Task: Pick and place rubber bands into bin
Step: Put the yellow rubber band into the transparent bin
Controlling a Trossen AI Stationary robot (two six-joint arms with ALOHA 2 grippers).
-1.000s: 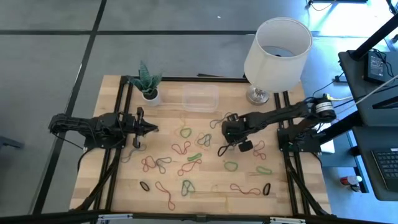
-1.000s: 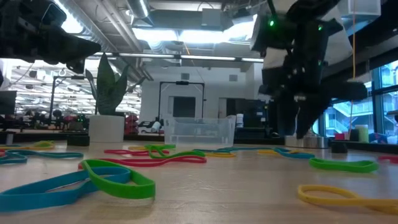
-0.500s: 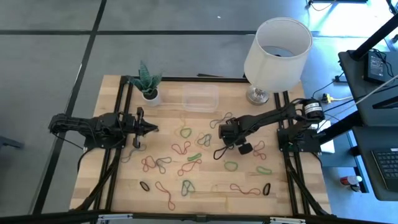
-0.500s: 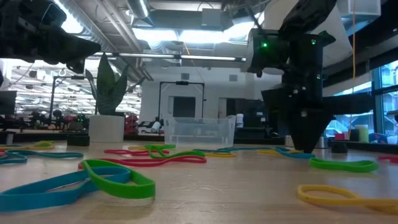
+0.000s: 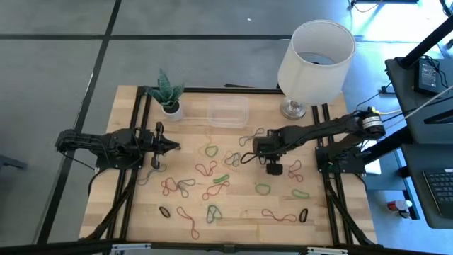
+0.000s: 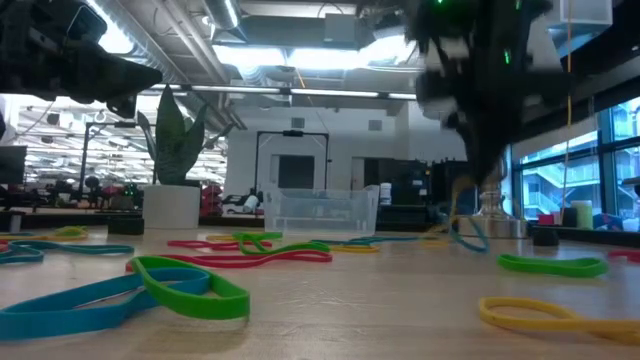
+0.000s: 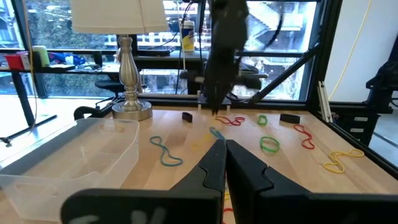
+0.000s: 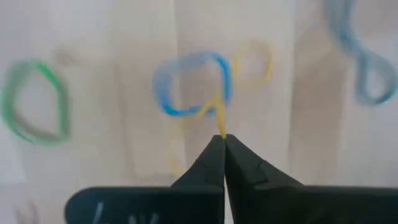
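Note:
Many rubber bands, green, red, blue, yellow and black, lie scattered flat on the wooden table. The clear bin stands at the far edge, and also shows in the low view. My right gripper is above the table's middle. It points down and is shut on a yellow rubber band, which has a blue band tangled in it. My left gripper hovers level over the table's left part, shut and holding nothing. My right gripper pinches one strand of the yellow rubber band between its two fingertips, coming from above and pointing down. The band hangs below the fingers with the blue loop caught in it. Whether its lower end still touches the table, I cannot tell.
A small white plant pot stands left of the bin. A lamp with a white shade stands at the far right corner. Black frame rails run along the table's left and right sides.
My right gripper went down to the table, shut its open fingers on the yellow band and rose again, rolling about its own axis. The yellow band has come up with it, dragging the blue loop along.

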